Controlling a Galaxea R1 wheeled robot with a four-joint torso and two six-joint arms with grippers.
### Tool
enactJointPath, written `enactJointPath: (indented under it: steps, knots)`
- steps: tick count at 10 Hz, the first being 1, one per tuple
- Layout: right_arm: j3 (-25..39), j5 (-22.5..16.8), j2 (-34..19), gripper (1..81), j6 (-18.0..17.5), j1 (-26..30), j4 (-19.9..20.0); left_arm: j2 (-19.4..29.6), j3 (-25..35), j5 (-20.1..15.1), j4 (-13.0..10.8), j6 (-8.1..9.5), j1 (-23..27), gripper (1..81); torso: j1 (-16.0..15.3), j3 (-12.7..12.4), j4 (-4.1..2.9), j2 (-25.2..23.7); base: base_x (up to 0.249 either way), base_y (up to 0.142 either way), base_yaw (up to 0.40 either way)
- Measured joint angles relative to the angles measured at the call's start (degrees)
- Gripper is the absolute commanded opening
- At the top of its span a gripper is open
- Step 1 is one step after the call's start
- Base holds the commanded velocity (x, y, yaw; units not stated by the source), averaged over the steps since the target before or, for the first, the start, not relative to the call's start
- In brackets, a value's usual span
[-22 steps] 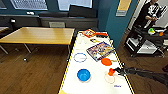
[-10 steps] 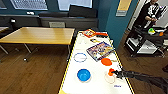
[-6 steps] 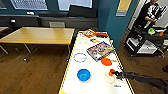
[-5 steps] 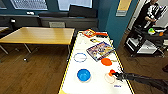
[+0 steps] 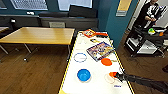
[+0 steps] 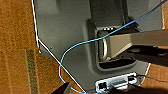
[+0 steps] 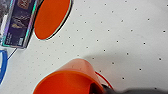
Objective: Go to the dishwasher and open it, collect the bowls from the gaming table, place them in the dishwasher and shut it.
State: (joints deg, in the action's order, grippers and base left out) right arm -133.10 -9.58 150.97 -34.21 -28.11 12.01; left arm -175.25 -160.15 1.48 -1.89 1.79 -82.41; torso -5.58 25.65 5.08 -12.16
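Right gripper (image 5: 117,75) nearer, orange-hidden

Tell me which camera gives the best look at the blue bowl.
The head view: the blue bowl sits whole on the white table, rim and inside both visible. The right wrist view catches a blue curved edge at its border, too little to identify. The left wrist view faces the robot's base and floor.

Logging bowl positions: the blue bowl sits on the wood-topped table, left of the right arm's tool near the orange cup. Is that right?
Not quite. The blue bowl sits on the white-topped gaming table, not the wood-topped table, as the head view shows. The rest holds: it lies left of the right tool, which is at the orange cup.
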Motion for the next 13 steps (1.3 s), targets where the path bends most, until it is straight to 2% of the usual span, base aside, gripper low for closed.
enactJointPath:
  steps: [2,6,8,10,12,13]
  knots:
    - [2.72,-1.11,-2.51,1.0,-0.18,0.04,-0.02,-0.05,0.22,-0.02,0.00,0.02,0.02,81.1,0.00,0.00,0.00,0.00,0.000,0.000,0.000]
    - [21.64,-2.02,-14.67,1.0,-0.29,5.44,-0.22,-0.49,0.37,0.00,0.00,0.00,0.02,81.1,0.00,0.00,0.00,0.00,0.000,0.000,0.000]
    - [31.89,-2.54,-22.41,1.0,-0.33,5.85,-1.62,-0.46,0.37,0.01,0.00,0.00,0.02,81.1,0.00,0.00,0.00,0.00,0.000,0.000,0.000]
    - [42.41,-2.57,-32.65,1.0,-0.30,7.75,-3.91,-0.44,0.34,0.01,0.00,0.00,0.02,81.1,0.00,0.00,0.00,0.00,0.000,0.000,0.000]
    - [52.68,-4.45,-42.81,1.0,-0.33,7.45,-7.96,-0.44,0.37,0.06,0.00,-0.01,0.02,81.1,0.00,0.00,0.00,0.00,0.000,0.000,0.000]
    - [57.52,-5.92,-46.15,1.0,-0.33,6.31,-10.34,-0.44,0.37,0.30,0.00,-0.01,0.02,81.1,0.00,0.00,0.00,0.00,0.000,0.000,0.000]
